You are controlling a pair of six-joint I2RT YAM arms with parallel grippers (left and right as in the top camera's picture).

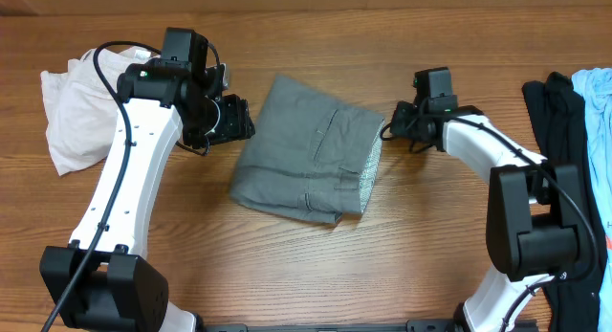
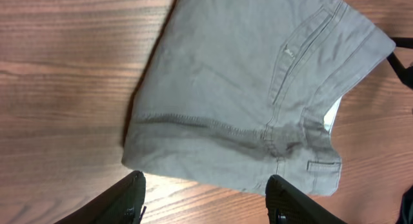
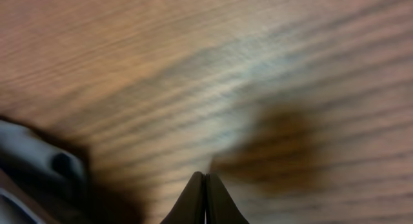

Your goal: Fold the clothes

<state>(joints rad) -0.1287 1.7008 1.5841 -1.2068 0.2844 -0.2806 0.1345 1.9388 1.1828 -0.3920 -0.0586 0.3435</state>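
The medium-grey cotton shorts (image 1: 301, 150) lie mid-bench as a compact, roughly square bundle. They are folded over so the welt pocket faces up and the pale lining shows at the right edge. By my judgement the fold is largely done.

The left end effector (image 1: 232, 120) hovers by the bundle's left edge, jaws spread wide and empty. Its wrist view shows both fingers (image 2: 129, 198) well above the brown wooden bench (image 1: 335, 275) with the cloth just ahead, a stance suited to backing away from that edge or reaching down for it.

The right end effector (image 1: 395, 121) hovers just right of the waistband, tips pressed together on nothing above bare wood, probably to keep clear of the cloth.

The crumpled cream-white garment (image 1: 72, 107) at far left and the black and light-blue garments (image 1: 559, 112) at the right edge lie well apart from the work.
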